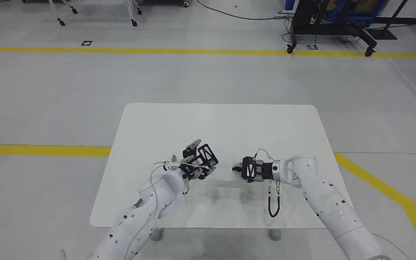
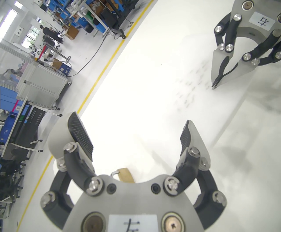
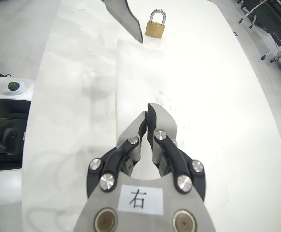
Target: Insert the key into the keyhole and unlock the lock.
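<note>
Brass padlock [image 3: 155,29], lying just beside wide-spread left end effector [image 2: 131,123]

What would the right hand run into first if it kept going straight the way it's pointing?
Probably the bare table top, short of the padlock, though depth is unclear; a finger of the left hand sits close beside that line.

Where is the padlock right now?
Right wrist view: the padlock rests on the table beside the open left gripper, untouched; the shut right gripper points toward it from farther off.
</note>
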Available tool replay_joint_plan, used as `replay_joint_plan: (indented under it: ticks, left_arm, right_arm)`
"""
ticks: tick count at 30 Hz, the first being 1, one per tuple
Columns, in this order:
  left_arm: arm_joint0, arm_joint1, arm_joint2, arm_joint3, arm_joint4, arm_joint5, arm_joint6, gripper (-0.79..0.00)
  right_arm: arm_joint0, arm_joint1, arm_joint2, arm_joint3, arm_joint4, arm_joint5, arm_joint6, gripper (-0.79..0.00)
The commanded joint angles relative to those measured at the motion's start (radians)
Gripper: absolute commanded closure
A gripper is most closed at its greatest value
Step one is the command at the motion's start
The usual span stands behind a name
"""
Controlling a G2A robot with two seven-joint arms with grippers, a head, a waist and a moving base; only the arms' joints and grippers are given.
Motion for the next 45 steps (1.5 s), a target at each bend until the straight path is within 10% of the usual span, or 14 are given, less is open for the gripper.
replay_joint_plan:
  ticks: [1,22,31,37,45]
  left_arm:
    - [-0.037,-0.015,0.046,0.059,-0.004,0.019,-0.012,-0.785]
    - [-0.145,-0.085,0.161,0.316,-0.048,0.064,-0.043,-0.785]
    - [-0.099,-0.054,-0.011,0.033,-0.088,0.077,-0.012,-0.785]
    - [0.058,-0.012,-0.205,-0.206,-0.073,0.055,-0.008,-0.785]
    - [0.138,-0.001,-0.271,-0.224,-0.096,0.061,0.023,-0.785]
  right_arm:
    - [0.0,0.0,0.0,0.0,0.0,0.0,0.0,0.0]
    - [0.0,0.0,0.0,0.0,0.0,0.0,0.0,0.0]
    - [0.0,0.0,0.0,0.0,0.0,0.0,0.0,0.0]
    - [0.0,0.0,0.0,0.0,0.0,0.0,0.0,0.0]
    - [0.016,-0.013,-0.003,0.134,0.501,-0.001,-0.088,0.0]
